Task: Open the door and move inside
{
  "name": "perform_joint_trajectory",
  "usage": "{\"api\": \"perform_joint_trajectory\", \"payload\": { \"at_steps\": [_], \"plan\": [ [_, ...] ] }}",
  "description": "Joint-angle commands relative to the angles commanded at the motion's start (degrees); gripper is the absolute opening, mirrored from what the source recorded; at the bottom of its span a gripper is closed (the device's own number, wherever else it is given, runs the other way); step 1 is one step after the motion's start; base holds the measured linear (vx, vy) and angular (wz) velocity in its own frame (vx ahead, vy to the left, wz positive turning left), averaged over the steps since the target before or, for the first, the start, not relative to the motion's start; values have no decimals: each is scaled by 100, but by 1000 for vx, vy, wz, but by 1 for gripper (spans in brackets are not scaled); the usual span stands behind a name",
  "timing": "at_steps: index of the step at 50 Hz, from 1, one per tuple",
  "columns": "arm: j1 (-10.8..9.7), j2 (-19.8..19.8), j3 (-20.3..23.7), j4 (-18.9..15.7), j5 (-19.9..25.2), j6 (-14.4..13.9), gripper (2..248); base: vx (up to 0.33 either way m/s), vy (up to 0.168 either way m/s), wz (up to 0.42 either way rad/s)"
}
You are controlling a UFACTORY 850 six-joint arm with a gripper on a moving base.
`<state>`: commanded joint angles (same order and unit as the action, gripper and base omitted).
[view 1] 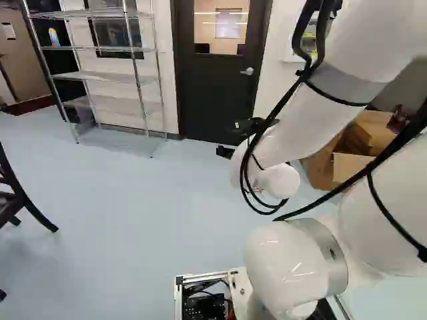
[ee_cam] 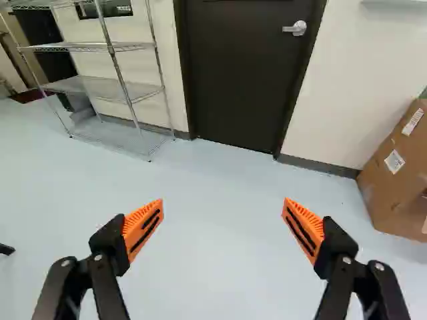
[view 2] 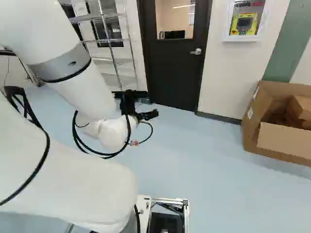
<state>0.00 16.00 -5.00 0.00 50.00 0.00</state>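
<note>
Orange-padded black fingers [ee_cam: 137,223] stand spread above pale blue floor [ee_cam: 213,267], well short of a closed dark windowed door [ee_cam: 233,80], likely heavy and rigid; its silver metal lever [ee_cam: 297,29], probably slippery, is best gripped near the free end.

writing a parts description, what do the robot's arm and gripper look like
The arm has smooth, rounded white segments, with grey bands at joints and black cables looped along it, held by black ties. The gripper is black, with two jointed fingers ending in wedge-shaped orange pads, ribbed and marked with black slots.
</note>
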Motion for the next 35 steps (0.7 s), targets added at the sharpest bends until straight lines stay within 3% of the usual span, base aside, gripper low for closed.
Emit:
{"api": "perform_joint_trajectory", "payload": {
  "at_steps": [35],
  "plan": [
    [0, 0, 0, 0, 0, 0, 247, 0, 0, 0]
  ]
}}
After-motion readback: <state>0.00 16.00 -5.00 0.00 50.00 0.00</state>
